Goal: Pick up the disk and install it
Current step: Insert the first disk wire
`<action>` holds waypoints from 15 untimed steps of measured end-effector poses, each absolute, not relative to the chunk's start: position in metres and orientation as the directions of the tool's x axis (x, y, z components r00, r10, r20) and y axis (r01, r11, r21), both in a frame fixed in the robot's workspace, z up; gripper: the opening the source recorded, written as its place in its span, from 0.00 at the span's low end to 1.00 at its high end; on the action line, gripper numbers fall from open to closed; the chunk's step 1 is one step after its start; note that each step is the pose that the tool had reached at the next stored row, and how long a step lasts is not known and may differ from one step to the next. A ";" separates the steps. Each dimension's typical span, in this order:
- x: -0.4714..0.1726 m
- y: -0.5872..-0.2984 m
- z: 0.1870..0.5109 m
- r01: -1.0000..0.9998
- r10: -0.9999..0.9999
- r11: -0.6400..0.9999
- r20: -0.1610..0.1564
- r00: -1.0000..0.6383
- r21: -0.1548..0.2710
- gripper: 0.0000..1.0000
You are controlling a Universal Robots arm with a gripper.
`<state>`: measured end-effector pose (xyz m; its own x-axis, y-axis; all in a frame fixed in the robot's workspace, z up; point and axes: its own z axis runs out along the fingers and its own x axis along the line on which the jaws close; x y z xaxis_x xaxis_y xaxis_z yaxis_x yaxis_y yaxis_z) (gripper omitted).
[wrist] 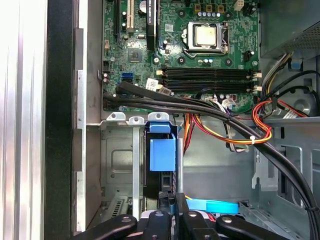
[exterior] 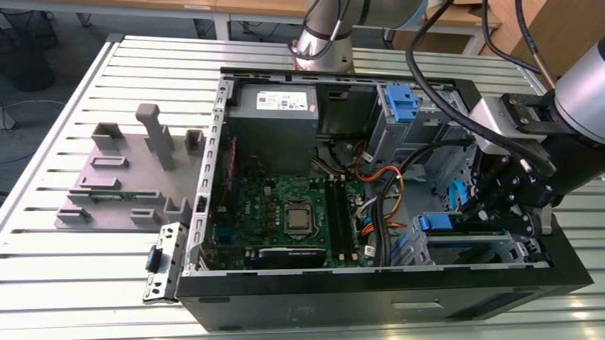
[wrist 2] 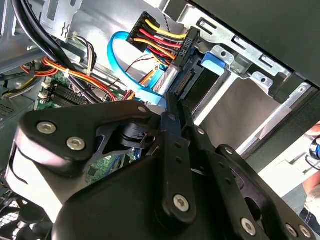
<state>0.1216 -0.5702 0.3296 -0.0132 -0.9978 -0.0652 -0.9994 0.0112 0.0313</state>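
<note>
We see a slatted metal tabletop (exterior: 57, 283) carrying an open black computer case (exterior: 378, 301) lying on its side, with a grey moulded holder (exterior: 123, 177) set just beside it on the exterior view's left. Inside the case, the green motherboard (exterior: 283, 212) fills the floor, and a grey power-supply box (exterior: 276, 106) sits at the far end. A silver drive cage (exterior: 472, 248) occupies the near corner on the exterior view's right, and another blue latch piece (exterior: 402, 106) stands upright in the far bay.

The arm (exterior: 577, 92) reaches in from the exterior view's right and its black tool (exterior: 506, 205) hangs low over the drive cage. In the first wrist view the tool (wrist: 172, 222) sits right above the cage slot, its two fingers (wrist: 157, 220) drawn close together on either side of a thin dark edge; we cannot tell for sure whether they actually clamp it.

The disk (wrist: 162, 170) stands on edge in the cage, between the metal rails, with its blue plastic bracket (wrist: 162, 152) facing the motherboard. In the second wrist view the disk's blue bracket (wrist 2: 216, 62) shows at the cage rail, beside a bundle of red, yellow and black wires (wrist 2: 157, 37) and a light blue data cable (wrist 2: 120, 60). A thick black cable (wrist: 210, 112) crosses between motherboard and cage.
</note>
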 end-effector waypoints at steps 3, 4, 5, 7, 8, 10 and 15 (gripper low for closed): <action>0.122 -0.570 0.329 -0.999 -0.998 0.011 -0.065 -0.013 0.031 0.17; 0.122 -0.570 0.329 -0.999 -0.998 0.011 -0.065 -0.013 0.031 0.24; 0.122 -0.570 0.329 -0.999 -0.998 0.011 -0.065 -0.013 0.031 0.24; 0.122 -0.570 0.329 -0.999 -0.998 0.011 -0.065 -0.013 0.031 0.24; 0.122 -0.570 0.330 -0.999 -0.998 0.011 -0.065 -0.013 0.031 0.24; 0.122 -0.570 0.332 -0.999 -0.998 0.011 -0.065 -0.013 0.031 0.24; 0.122 -0.570 0.342 -0.999 -0.998 0.011 -0.065 -0.013 0.031 0.24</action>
<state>0.1216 -0.5701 0.3418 -0.0132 -0.9978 -0.0653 -0.9994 0.0112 0.0313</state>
